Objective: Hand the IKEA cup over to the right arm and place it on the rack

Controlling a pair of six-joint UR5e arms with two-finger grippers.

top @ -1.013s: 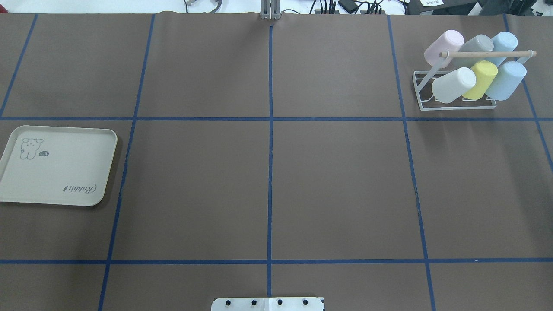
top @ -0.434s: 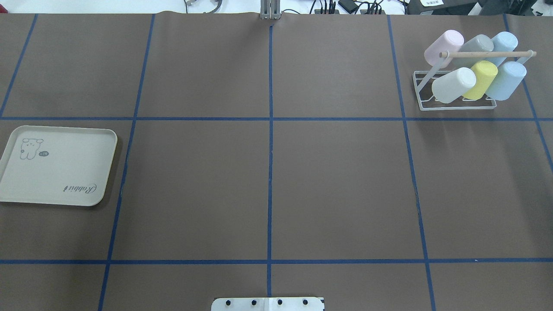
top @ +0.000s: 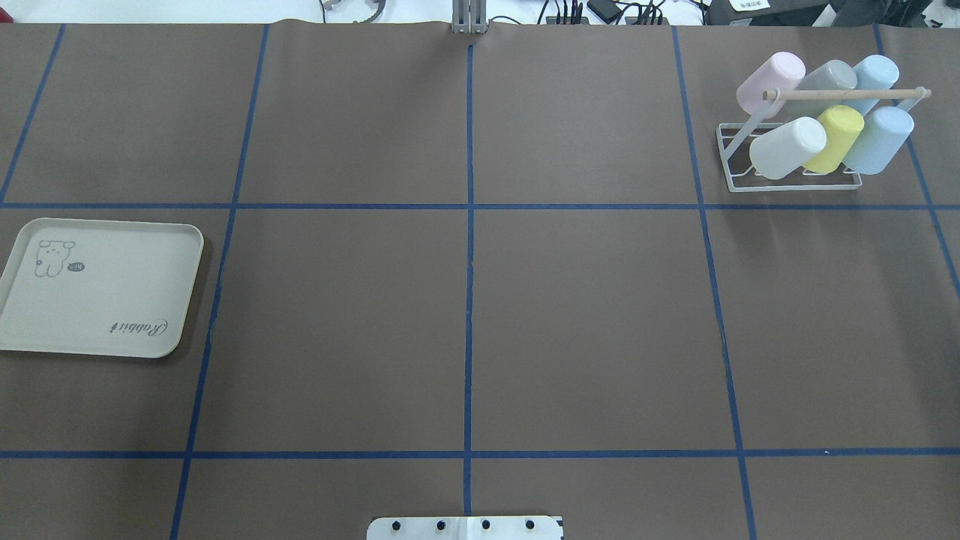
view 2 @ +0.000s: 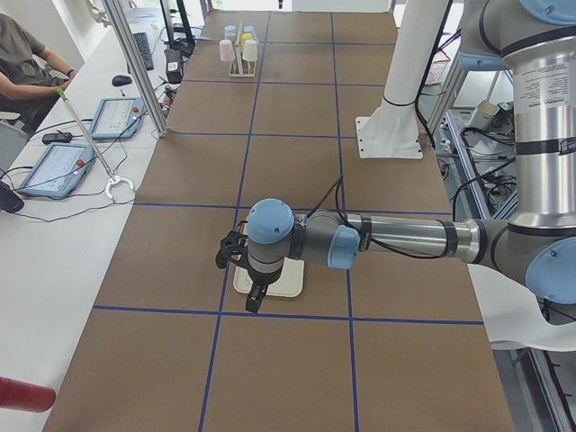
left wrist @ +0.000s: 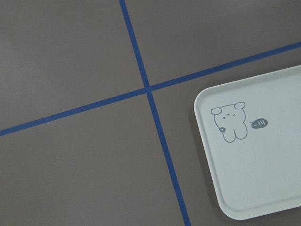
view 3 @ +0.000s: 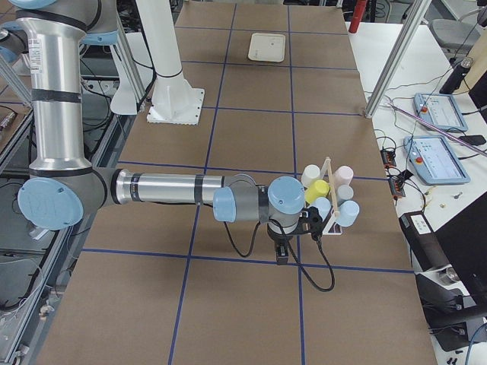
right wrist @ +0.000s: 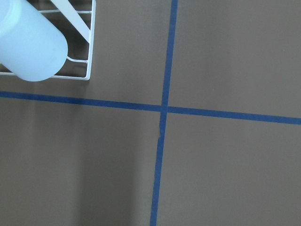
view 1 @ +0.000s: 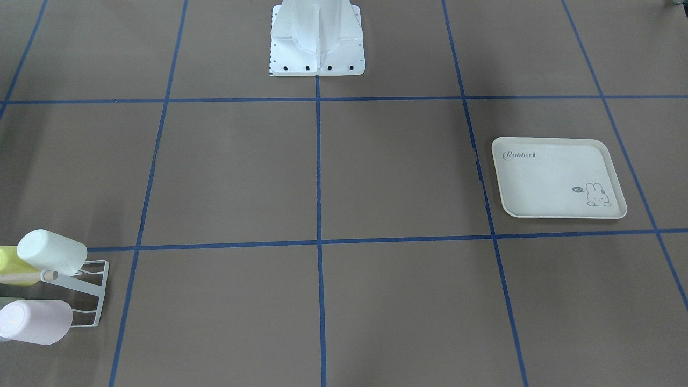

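Six cups are seen, all on the rack. The pink cup, grey cup and a pale blue cup sit in the rack's far row. The white cup, yellow cup and a second blue cup sit in its near row. Each is tipped mouth-down and aslant, presumably slid over an upturned peg so that it is held by the wire and cannot roll off. Which of them is the IKEA cup cannot be told, and no cup is seen away from the rack, so the placing is judged done. The cream tray lies well apart from the rack, at the opposite end of the table. The right arm is stretched out nearly level and low over the table. The right gripper is held just beside the rack on the robot's side. Its wrist camera looks straight down on a rack corner and the blue cup there, a pose judged to be a retreat clear of the cups. The left arm is extended the same way at the end far from the rack, with the left gripper hanging above the tray. Neither gripper's fingers are shown clearly enough, so it cannot be told whether they are spread or closed.
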